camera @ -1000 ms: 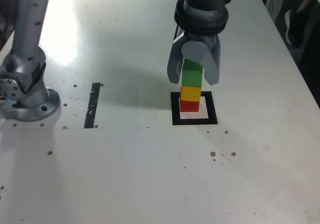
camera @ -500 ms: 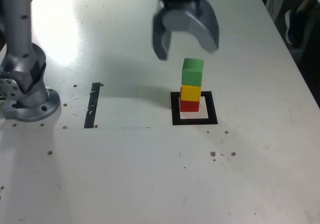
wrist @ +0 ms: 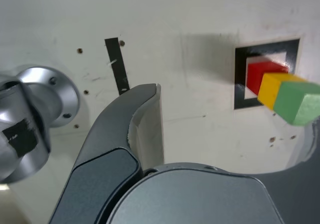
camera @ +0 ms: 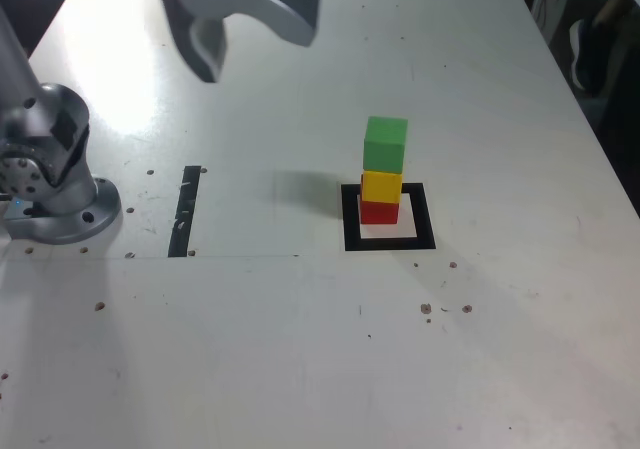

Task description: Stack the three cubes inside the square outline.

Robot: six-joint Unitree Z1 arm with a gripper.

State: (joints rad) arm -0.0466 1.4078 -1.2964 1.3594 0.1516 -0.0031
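On the white table (camera: pixel 300 349), the small green cube (camera: pixel 385 145) tops the yellow cube (camera: pixel 381 186) and red cube (camera: pixel 378 211) inside the black tape square outline (camera: pixel 350 219), while the grey hand (camera: pixel 245 24) hangs wide apart, empty, well away.

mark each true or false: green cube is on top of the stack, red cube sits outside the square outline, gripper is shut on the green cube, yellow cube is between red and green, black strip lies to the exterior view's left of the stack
1. The green cube tops the stack. True.
2. The red cube sits outside the square outline. False: it rests inside the outline, at the bottom of the stack.
3. The gripper is shut on the green cube. False: its fingers are open, up and away from the stack, holding nothing.
4. The yellow cube is between red and green. True.
5. The black strip lies to the exterior view's left of the stack. True.
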